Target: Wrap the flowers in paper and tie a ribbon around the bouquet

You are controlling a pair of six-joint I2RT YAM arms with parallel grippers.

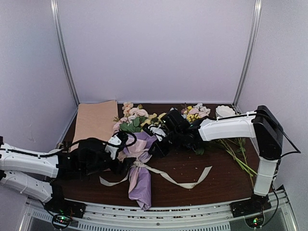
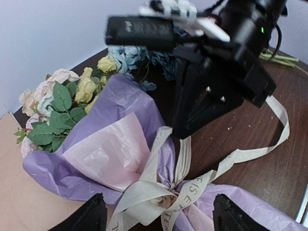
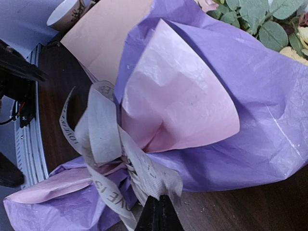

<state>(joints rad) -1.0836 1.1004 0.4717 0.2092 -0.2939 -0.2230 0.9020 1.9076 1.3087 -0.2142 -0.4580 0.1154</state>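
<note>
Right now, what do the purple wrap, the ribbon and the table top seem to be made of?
The wrap looks like thin tissue-type paper, matte, lilac on one face and pale pink on the other, with fine creases and soft folds. The ribbon is probably woven fabric, cream, with a fine ribbed weave and printed letters. The table top is dark brown wood or wood-look laminate with a mild sheen; I cannot tell which.

On your brown table [image 1: 202, 168], the bouquet [image 1: 140, 168] lies between the left pincer [image 1: 126, 166] and the right pincer [image 1: 155, 149]. The ribbon [image 1: 190, 184] trails nearer you than the right pincer, tan paper [image 1: 96, 120] lies beyond the left pincer, and loose stems [image 1: 236, 149] lie to the right pincer's right.
</note>
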